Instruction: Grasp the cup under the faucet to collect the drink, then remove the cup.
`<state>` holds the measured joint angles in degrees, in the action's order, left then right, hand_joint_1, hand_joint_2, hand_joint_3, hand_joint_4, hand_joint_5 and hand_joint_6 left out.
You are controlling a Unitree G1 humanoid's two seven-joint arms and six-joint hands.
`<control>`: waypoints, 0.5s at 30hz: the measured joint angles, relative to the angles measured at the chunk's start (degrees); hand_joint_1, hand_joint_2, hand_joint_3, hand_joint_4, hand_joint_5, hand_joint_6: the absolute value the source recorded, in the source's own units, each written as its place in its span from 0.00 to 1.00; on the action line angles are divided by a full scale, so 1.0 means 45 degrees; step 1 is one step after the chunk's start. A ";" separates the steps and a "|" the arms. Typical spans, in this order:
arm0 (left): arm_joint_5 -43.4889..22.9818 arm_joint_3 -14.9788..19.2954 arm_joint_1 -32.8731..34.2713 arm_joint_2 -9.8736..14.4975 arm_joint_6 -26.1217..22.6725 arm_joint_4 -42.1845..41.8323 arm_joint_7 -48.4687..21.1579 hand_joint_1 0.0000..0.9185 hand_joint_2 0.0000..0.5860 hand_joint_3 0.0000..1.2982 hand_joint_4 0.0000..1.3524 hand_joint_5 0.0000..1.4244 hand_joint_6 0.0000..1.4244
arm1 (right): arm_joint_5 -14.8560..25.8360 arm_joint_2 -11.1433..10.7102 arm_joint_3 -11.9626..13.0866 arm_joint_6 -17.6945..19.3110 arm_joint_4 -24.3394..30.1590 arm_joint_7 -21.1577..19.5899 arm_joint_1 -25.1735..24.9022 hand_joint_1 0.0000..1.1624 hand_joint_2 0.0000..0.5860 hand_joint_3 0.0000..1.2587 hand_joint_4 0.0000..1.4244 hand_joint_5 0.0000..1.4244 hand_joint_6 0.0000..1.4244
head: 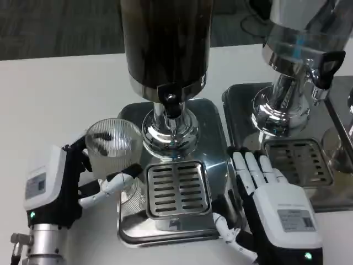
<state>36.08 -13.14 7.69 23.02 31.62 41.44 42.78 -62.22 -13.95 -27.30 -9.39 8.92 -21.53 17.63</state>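
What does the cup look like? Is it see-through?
Yes, the cup is clear glass with fine upright ribs, seen in the head view.

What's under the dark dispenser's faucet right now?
Only the slotted drip grate on the steel tray. The ribbed glass cup, held by the left robot hand, sits left of it. Below the grate is hidden.
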 measured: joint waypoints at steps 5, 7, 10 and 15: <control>0.0496 -0.0421 -0.0154 -0.0125 0.0178 -0.0644 -0.0005 0.74 0.17 0.42 0.48 0.58 0.61 | 0.0008 0.0007 0.0069 -0.0076 0.0025 0.0007 0.0009 0.20 0.72 0.00 0.00 0.00 0.06; 0.0628 -0.0623 -0.0167 -0.0183 0.0268 -0.0830 -0.0027 0.74 0.17 0.42 0.48 0.58 0.61 | 0.0018 0.0015 0.0077 -0.0084 0.0025 0.0006 0.0036 0.20 0.72 0.00 0.00 0.00 0.06; 0.0814 -0.0918 -0.0136 -0.0381 0.0265 -0.0767 -0.0063 0.74 0.17 0.42 0.49 0.58 0.61 | 0.0080 0.0049 0.0175 -0.0106 0.0023 0.0005 0.0004 0.20 0.72 0.00 0.00 0.00 0.05; 0.1173 -0.1382 0.0304 -0.0796 0.0254 -0.0102 -0.0076 0.74 0.16 0.42 0.49 0.58 0.61 | 0.0110 0.0062 0.0216 -0.0121 0.0022 -0.0025 -0.0019 0.20 0.72 0.00 0.00 0.00 0.05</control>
<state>41.36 -19.36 9.05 19.44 32.76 40.98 42.44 -61.72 -13.67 -26.33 -9.94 9.02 -21.64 17.54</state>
